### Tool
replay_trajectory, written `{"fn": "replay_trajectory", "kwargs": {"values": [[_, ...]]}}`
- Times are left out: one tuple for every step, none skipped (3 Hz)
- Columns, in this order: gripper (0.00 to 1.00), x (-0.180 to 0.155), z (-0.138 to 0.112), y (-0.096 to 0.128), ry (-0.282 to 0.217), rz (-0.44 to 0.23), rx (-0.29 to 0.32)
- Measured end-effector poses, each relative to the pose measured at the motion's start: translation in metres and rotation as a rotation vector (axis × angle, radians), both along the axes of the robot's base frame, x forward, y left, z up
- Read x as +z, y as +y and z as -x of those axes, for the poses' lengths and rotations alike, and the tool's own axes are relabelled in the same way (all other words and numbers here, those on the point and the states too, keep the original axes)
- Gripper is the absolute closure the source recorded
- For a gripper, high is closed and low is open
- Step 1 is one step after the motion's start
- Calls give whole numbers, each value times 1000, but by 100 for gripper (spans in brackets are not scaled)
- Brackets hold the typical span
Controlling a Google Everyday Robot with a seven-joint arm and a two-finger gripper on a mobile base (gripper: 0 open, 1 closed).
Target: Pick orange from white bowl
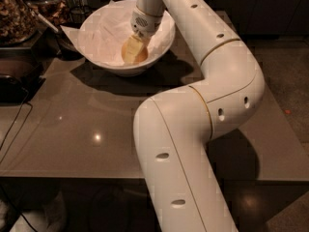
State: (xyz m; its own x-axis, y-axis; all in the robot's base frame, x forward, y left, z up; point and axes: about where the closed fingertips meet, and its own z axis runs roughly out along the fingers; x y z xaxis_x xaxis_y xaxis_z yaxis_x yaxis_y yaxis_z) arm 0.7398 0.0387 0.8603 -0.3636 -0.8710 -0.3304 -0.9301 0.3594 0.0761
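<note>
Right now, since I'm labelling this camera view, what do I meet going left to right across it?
From the left: black object → white bowl's left rim → orange → arm's elbow. The gripper sits directly over the orange inside the bowl, so it is left unordered.
</note>
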Motion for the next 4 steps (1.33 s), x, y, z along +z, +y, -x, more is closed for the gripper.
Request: {"fn": "replay_trajectory", "kwargs": {"values": [[86,0,0,0,0,0,0],[100,1,-9,8,-37,-15,4],[100,25,-5,19,-89,-58,67],[100,55,8,28,-141,-108,155]]}}
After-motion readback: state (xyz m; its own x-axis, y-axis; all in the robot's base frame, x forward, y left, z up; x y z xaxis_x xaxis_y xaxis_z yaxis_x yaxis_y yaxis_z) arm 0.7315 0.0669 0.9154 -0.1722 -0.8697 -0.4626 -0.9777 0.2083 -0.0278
